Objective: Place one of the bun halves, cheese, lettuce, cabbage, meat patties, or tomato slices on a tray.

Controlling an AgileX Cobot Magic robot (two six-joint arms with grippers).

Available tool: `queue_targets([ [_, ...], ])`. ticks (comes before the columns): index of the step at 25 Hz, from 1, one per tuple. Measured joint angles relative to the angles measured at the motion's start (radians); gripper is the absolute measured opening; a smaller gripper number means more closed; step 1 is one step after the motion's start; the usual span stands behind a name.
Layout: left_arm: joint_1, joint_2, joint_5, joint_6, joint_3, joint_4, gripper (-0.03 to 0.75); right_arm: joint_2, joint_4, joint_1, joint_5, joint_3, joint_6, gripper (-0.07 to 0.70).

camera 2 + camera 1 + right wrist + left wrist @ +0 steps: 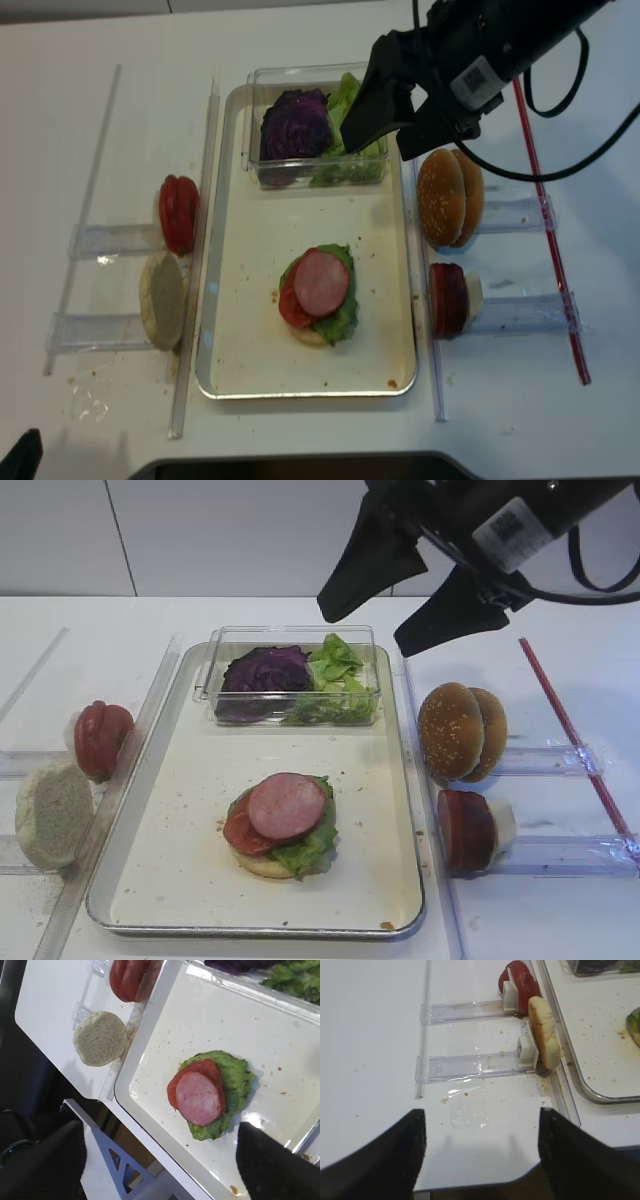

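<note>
The white desk (560, 900) carries everything. On it lies the tray (190, 880), long side running away from the camera. At the tray's far end sits a clear plastic box (290, 645) holding the cabbage (265, 670) on the left and the lettuce (338, 675) on the right.

The right arm hangs above the far right corner of the tray; the right gripper (385, 600) has its 2 black fingers (360, 565) spread wide with nothing between them. In the right wrist view they frame the stack from above without touching it.

The left gripper (480, 1155) shows best in its own wrist view, its 2 fingers (395, 1160) wide apart and empty over bare desk, left of the tray.

Right of the tray, 2 seeded bun halves (460, 730) stand on edge in a clear rack; just nearer, the meat patties (468, 830) stand on edge in a second rack. Left of the tray, tomato slices (100, 738) stand upright, with a pale flat-faced bun half (52, 812) beside them.

Near the tray's middle sits a small stack: a bun base (262, 865), a green leaf (310, 845), a tomato slice (240, 830) and 1 pink patty (287, 805) on top.
</note>
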Motion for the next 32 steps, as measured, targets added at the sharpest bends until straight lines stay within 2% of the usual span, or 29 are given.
queue_targets([
  [6,0.0,0.0,0.0,0.0,0.0,0.0,0.44,-0.08,-0.047,0.0,0.006,0.0,0.019,0.614],
  [12,0.0,0.0,0.0,0.0,0.0,0.0,0.44,-0.164,-0.264,0.0,0.018,0.0,0.108,0.614],
  [21,0.0,0.0,0.0,0.0,0.0,0.0,0.44,-0.254,-0.506,0.0,0.027,0.002,0.194,0.614],
  [32,0.0,0.0,0.0,0.0,0.0,0.0,0.44,-0.284,-0.67,0.0,0.029,0.149,0.249,0.614],
])
